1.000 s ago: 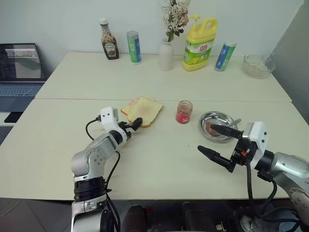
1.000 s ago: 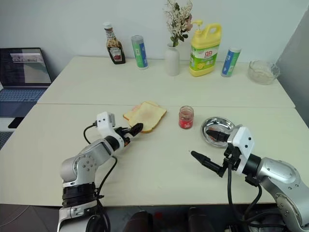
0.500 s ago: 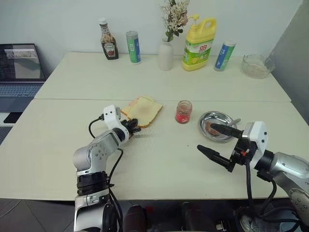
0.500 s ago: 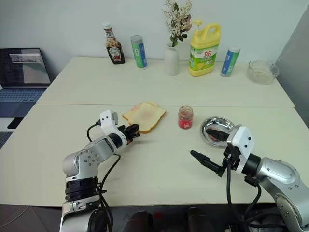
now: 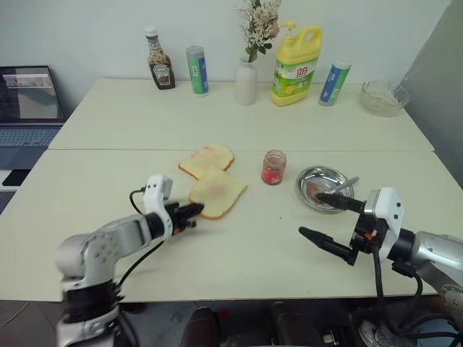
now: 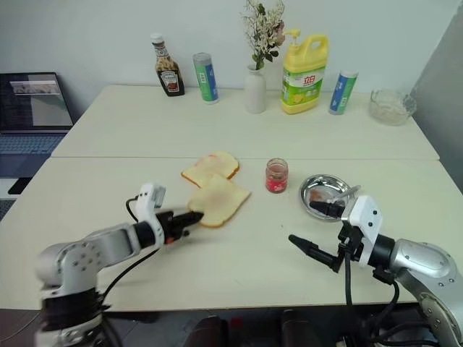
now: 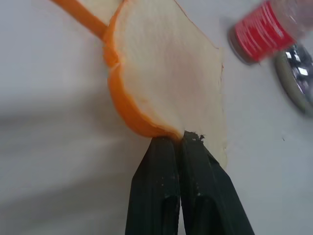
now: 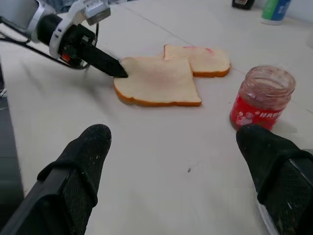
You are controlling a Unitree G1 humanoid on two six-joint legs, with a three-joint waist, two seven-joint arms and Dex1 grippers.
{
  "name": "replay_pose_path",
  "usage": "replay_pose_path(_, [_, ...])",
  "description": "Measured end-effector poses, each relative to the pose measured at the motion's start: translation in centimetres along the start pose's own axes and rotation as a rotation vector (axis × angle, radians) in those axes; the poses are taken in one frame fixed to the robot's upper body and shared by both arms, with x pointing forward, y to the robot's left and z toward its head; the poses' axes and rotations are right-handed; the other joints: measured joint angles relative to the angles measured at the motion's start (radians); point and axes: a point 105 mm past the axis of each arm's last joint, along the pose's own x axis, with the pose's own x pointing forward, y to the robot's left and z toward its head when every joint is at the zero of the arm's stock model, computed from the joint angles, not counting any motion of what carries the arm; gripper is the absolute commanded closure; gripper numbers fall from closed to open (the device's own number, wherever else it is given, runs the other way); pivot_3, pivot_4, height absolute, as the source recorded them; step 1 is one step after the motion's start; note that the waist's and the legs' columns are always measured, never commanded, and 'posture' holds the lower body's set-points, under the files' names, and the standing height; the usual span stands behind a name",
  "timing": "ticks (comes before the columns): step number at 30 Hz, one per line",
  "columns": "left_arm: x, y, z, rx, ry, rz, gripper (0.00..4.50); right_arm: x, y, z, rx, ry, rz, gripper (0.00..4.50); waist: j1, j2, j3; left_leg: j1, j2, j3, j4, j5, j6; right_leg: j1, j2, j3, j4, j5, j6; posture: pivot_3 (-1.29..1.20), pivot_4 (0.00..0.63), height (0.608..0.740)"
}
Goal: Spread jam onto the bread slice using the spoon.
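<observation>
While the left claw [image 5: 194, 211] stands pressed together on the near corner of the larger pale-tan bread slice with golden crust [image 5: 218, 192], that slice lies on the cream counter [image 5: 239, 246], its far corner on top of a smaller slice smeared pink [image 5: 207, 159] on its far side. From the right claw [image 5: 327, 223], whose black fingers are spread wide and hold nothing, the small shiny silver spoon [image 5: 344, 185] lies just beyond, its thin handle propped on the rim of the round steel dish [image 5: 325, 191] and running away to the right. The right arm is judged much the nearer to it. The small clear glass jar of red-pink jam [image 5: 273, 167] stands upright and lidless between slice and dish. Pinkish matter shows in the dish; what it is cannot be told.
</observation>
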Motion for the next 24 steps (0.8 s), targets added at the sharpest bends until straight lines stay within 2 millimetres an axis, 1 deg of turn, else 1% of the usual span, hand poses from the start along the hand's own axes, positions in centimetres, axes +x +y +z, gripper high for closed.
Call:
replay_pose_path(1, [-0.5,-0.2,-1.1,0.008,0.048,-0.016,4.47,-0.3,0.2,-0.3,0.007,0.023,0.018,0.0,0.0,0.0,0.0,0.0,0.0,0.0,0.0,0.0,0.0,0.0,0.0,0.0,0.0,0.0,0.001,0.0,0.15,0.74])
replay_pose_path(3, [-0.6,-0.8,-2.1,0.025,0.085,-0.047,4.47,-0.4,0.7,-0.4,0.021,0.036,0.063,0.0,0.002,0.0,0.0,0.001,0.0,0.0,0.001,0.0,0.0,0.001,0.0,0.0,0.0,-0.002,0.003,0.0,0.15,0.74])
replay_pose_path(6, [-0.8,-1.5,-3.5,0.037,0.129,-0.077,4.47,-0.7,1.7,-0.9,0.055,0.075,0.136,0.0,0.003,0.0,0.0,0.006,0.0,0.0,0.0,0.0,0.0,0.006,0.0,0.0,-0.001,-0.003,0.003,0.0,0.15,0.74])
replay_pose_path(11, [-1.1,-2.4,-4.4,0.048,0.145,-0.113,4.47,-0.9,3.0,-1.0,0.059,0.1,0.212,0.0,0.003,0.0,0.0,0.008,0.0,0.0,0.0,0.0,0.0,0.008,0.0,0.0,-0.001,-0.004,0.002,0.0,0.15,0.74])
replay_pose_path(17, [-1.4,-2.8,-5.1,0.074,0.172,-0.134,4.47,-0.7,3.1,-1.0,0.053,0.098,0.224,0.0,0.003,0.0,0.0,0.008,0.0,0.0,0.0,0.0,0.0,0.008,0.0,0.0,-0.001,-0.004,0.001,0.0,0.15,0.74])
replay_pose_path(18, [-1.4,-3.0,-5.2,0.085,0.18,-0.139,4.01,-0.6,3.1,-1.0,0.052,0.097,0.228,0.0,0.003,0.0,0.0,0.008,0.0,0.0,0.0,0.0,0.0,0.008,0.0,0.0,-0.001,-0.004,0.001,0.0,0.15,0.74])
replay_pose_path(19, [-1.4,-3.1,-5.3,0.091,0.182,-0.142,3.85,-0.6,3.1,-1.1,0.053,0.096,0.232,0.0,0.003,-0.001,0.0,0.008,0.0,0.0,0.0,0.0,0.0,0.008,0.0,0.0,-0.001,-0.004,0.001,0.0,0.15,0.74])
replay_pose_path(24, [-1.9,-3.3,-5.6,0.123,0.201,-0.155,2.25,-0.6,3.3,-1.5,0.06,0.101,0.244,0.0,0.003,-0.001,0.001,0.008,0.0,0.0,0.0,0.0,0.0,0.008,0.0,0.0,-0.001,-0.004,0.001,0.0,0.15,0.74])
